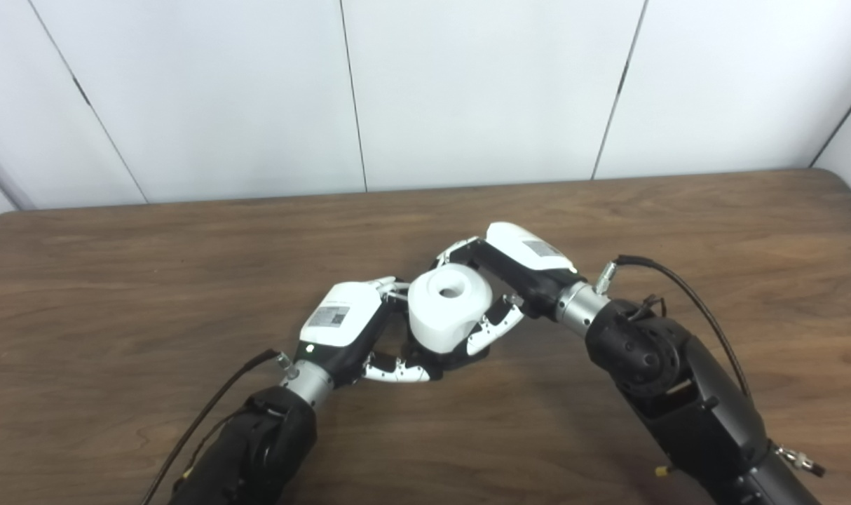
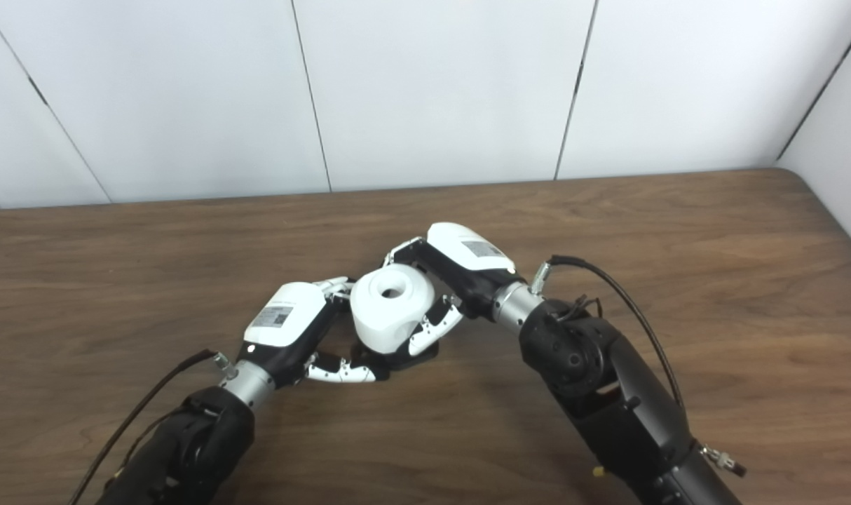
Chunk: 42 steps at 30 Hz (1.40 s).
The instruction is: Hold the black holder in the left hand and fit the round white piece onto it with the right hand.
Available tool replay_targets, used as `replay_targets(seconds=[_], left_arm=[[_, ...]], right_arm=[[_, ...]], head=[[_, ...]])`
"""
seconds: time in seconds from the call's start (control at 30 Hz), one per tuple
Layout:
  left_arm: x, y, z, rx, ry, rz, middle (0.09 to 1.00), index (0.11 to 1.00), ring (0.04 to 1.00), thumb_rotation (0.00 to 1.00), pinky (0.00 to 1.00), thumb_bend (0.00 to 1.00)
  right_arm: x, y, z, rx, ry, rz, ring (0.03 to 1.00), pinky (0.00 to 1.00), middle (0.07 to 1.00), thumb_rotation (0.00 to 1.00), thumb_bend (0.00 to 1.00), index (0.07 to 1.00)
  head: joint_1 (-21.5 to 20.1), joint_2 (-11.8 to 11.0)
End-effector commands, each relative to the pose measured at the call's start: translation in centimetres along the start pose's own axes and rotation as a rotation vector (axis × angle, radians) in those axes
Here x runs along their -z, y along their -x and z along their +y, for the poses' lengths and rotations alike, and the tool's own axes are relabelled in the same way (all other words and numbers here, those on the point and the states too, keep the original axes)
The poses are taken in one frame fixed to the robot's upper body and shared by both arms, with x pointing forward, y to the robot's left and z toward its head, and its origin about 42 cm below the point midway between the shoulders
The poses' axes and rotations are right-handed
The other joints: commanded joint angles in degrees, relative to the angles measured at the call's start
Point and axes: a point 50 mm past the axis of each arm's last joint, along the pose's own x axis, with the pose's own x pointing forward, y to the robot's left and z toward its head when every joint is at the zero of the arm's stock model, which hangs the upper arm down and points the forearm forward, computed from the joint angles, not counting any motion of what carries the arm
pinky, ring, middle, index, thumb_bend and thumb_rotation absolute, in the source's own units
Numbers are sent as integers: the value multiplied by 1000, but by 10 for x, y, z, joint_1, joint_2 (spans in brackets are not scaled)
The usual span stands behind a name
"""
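The round white piece (image 1: pixel 448 308), a thick drum with a hole in its top, stands upright at the middle of the table. My right hand (image 1: pixel 516 270) wraps it from the right and behind, with the thumb on its front side. Under the piece a bit of the black holder (image 1: pixel 453 361) shows, mostly hidden. My left hand (image 1: pixel 348 326) comes in from the left, its fingers (image 1: pixel 396 372) curled around the holder's base. The white piece sits on top of the holder; I cannot tell how deep it is seated.
The brown wooden table (image 1: pixel 187 280) spreads out on every side of the hands. A white panelled wall (image 1: pixel 467 91) runs along its far edge. Black cables loop off both forearms near the wrists.
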Motion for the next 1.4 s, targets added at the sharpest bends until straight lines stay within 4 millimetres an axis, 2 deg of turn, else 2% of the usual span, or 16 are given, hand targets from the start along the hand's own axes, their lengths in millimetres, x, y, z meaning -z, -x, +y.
replay_targets(seconds=[0.0,0.4,0.73,1.07,1.37], left_arm=[[8,9,-17,107,-6,52,823,487,881,51,828,523],[10,9,-13,112,-15,73,834,487,896,51,834,523],[15,8,-9,98,-15,78,828,487,895,52,833,523],[17,7,-9,87,-13,82,825,486,892,53,836,523],[15,8,-9,85,-14,83,821,487,891,53,837,523]], right_arm=[[11,0,13,-67,40,47,740,676,735,134,522,481],[14,1,20,-99,102,25,740,668,728,132,523,481],[13,7,13,-121,99,27,757,692,740,132,523,481],[13,17,2,-134,84,23,748,675,739,131,523,481],[13,21,2,-145,74,27,741,674,750,133,522,482]], head=[[3,1],[6,0],[6,4],[7,4],[6,3]])
